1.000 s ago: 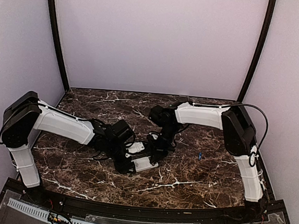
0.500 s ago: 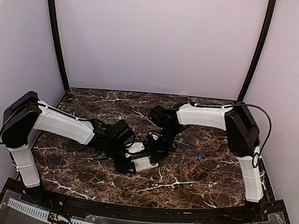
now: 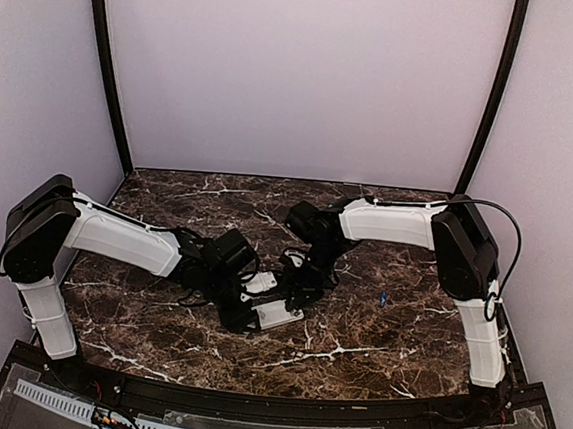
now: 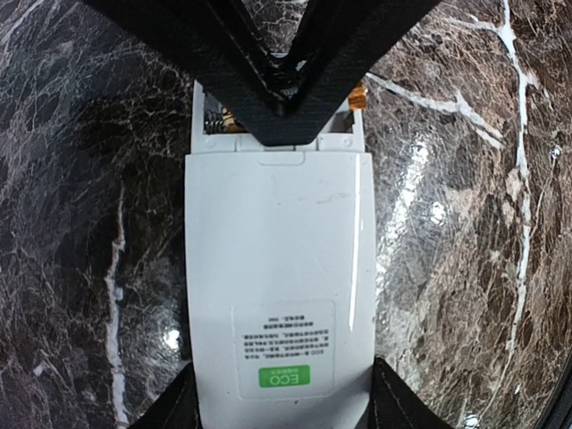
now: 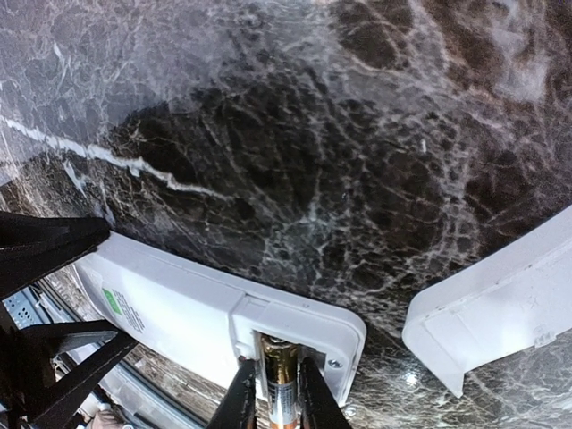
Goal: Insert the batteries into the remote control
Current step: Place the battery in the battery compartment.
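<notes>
Between the black fingers point(image 5: 243, 393) of the right gripper point(image 5: 277, 371) we see a slim cylindrical battery point(image 5: 280, 393) with a brassy, silvery end. The jaws stand narrow, one finger close on each side of it. Whether they actually pinch it we cannot tell. The battery sits at the open compartment point(image 5: 299, 344) at one end of the small white rectangular plastic remote control point(image 5: 179, 313), which lies back-up on the dark brown, white-veined marble table point(image 5: 357, 134).

The left gripper point(image 4: 281, 411) clamps that remote across its width, with a black finger pressed to each long side near the end that carries a printed label point(image 4: 284, 349) (white, with a green patch). From the left wrist view the right gripper's black body covers most of the compartment, so only a spring and a bit of brass show beside it.

Just beside the remote's open end, but apart from it, lies a small loose white plastic cover piece point(image 5: 500, 304), hollow side up.

Farther out, in the top view, a second battery point(image 3: 383, 299) lies alone on the marble. It is tiny and blue, and it sits well to the right of both grippers.
</notes>
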Robot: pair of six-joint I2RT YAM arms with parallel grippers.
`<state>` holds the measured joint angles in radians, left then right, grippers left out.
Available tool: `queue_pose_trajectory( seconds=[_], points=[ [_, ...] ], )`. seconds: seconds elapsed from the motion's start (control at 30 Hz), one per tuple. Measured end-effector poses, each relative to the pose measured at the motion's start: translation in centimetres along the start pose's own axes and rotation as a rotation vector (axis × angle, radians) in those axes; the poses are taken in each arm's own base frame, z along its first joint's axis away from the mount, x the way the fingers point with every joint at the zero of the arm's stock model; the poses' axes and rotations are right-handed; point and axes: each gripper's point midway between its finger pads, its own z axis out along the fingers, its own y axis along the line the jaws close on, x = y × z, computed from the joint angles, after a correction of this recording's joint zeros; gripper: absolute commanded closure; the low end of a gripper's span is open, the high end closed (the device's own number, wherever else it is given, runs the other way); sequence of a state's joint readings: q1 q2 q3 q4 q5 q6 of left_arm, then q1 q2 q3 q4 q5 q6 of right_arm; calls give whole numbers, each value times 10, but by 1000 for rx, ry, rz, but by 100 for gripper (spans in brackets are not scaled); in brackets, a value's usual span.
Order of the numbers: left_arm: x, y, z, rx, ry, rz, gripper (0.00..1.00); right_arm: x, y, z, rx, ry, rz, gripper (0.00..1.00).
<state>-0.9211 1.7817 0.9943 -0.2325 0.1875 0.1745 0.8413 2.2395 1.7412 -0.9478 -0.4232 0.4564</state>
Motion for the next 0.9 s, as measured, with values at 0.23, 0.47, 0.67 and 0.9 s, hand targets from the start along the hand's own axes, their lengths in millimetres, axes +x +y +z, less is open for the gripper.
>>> queue_pose_trajectory(
  seconds=[0.23, 0.47, 0.67, 0.9],
  points=[
    [-1, 0, 0, 3, 1, -3, 59, -9, 5, -4, -11, -37, -29, 76],
    [-1, 0, 0, 4, 3, -2, 59, -11, 5, -5, -7, -46, -36, 75],
    [-2, 0, 1, 4, 5, 0, 59, -13, 2, -12, 15, -66, -44, 75],
    [-3, -1, 2, 12, 3, 3, 59, -9, -6, -26, 59, -76, -40, 75]
  ],
)
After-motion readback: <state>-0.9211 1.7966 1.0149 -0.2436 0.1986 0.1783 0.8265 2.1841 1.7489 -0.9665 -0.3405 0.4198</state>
